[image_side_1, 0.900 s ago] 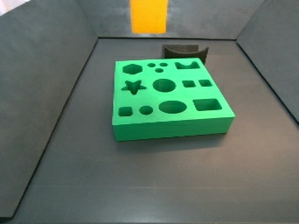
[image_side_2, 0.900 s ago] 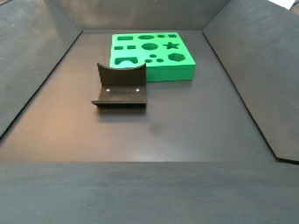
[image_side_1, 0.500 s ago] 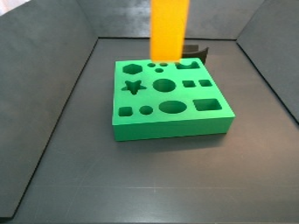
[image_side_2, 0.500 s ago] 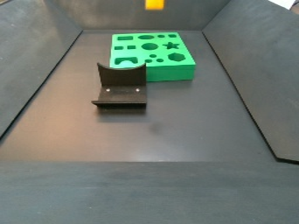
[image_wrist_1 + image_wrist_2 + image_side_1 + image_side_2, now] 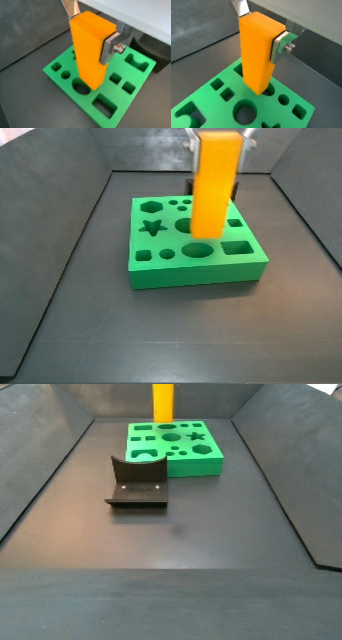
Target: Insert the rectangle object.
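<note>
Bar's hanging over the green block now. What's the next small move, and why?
Probably a small sideways shift toward a rectangular hole, then lower. The gripper holds the orange bar upright between its fingers, its lower end above the green block and not yet in any hole. In both wrist views that end hangs by a round hole, which wouldn't fit it.

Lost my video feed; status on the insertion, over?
Gripper shut on rectangle object, upright. Bar hangs above green block, not inserted. Nothing in the way.
</note>
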You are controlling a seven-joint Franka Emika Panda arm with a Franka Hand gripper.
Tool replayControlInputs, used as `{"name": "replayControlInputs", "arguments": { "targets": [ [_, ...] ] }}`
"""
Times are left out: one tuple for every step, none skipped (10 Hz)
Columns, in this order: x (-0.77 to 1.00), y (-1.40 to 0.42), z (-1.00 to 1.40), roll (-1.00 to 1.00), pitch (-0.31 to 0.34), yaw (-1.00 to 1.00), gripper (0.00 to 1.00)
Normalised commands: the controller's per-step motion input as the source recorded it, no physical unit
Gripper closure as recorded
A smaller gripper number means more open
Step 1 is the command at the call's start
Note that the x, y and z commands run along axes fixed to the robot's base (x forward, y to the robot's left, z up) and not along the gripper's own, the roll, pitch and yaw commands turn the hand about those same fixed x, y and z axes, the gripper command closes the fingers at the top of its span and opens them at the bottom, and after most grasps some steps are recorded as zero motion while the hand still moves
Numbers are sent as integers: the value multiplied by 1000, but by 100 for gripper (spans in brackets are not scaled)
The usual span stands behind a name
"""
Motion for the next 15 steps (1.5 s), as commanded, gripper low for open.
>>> {"name": "replayControlInputs", "arguments": {
  "targets": [
    [846,-329,-169,141,171,0,100],
    [940,-291,-211,170,174,0,100],
    [966,-246,-186,201,173,0,100],
    [989,-206,-163,227,170,0,100],
    [1000,-91,-111,231,159,0,100],
    [1000,0,-100,236,179,0,100],
    [1000,43,-69,274,186,57,100],
    [1000,34,-89,253,190,129,100],
    [1000,0,-226,176,173,131,100],
    [1000,0,-329,147,169,77,100],
    [1000,0,-377,117,170,140,100],
    [1000,-9,-329,36,124,151,100],
    [1000,-86,-257,0,83,109,100],
    [886,-71,-397,0,0,100,100],
    [714,-31,-397,-23,-97,106,100]
  ]
}}
